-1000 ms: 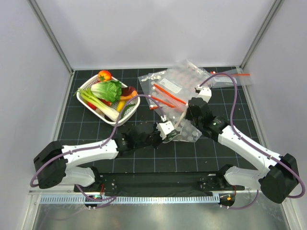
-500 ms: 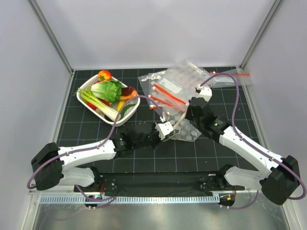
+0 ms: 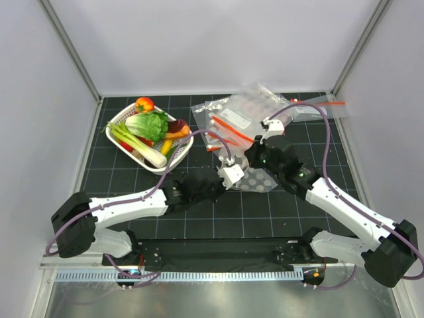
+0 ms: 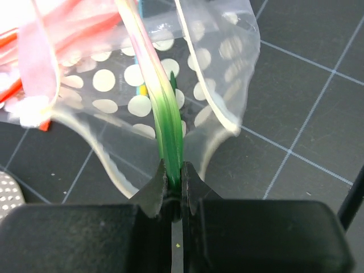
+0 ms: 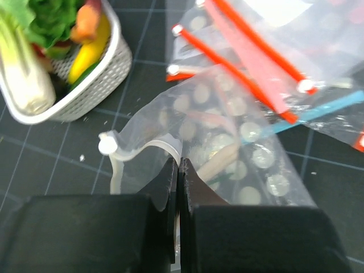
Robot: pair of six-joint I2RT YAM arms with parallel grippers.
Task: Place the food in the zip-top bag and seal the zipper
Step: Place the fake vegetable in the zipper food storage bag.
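Observation:
The polka-dot zip-top bag (image 3: 260, 180) lies mid-table with its mouth facing left. My right gripper (image 5: 179, 163) is shut on the pale zipper strip (image 5: 142, 152) at the mouth's upper edge and holds it up. My left gripper (image 4: 174, 170) is shut on the green end of a long green-to-pale stalk (image 4: 166, 116). The stalk reaches into the open bag (image 4: 108, 85), and its pale part shows through the plastic (image 5: 219, 165). The food, a green lettuce head (image 3: 150, 124) and a small orange-red piece (image 3: 144, 105), sits in the white basket (image 3: 180, 159) at the back left.
Plain clear bags with red-orange strips (image 3: 232, 126) are piled just behind the polka-dot bag and reach toward the back right corner. The basket also holds green onions (image 3: 138, 143) and yellow and dark red pieces. Grey walls close in the black gridded mat (image 3: 218, 212).
My right gripper has shifted left and back with the bag's mouth edge. The left gripper has shifted slightly left and back with the stalk.

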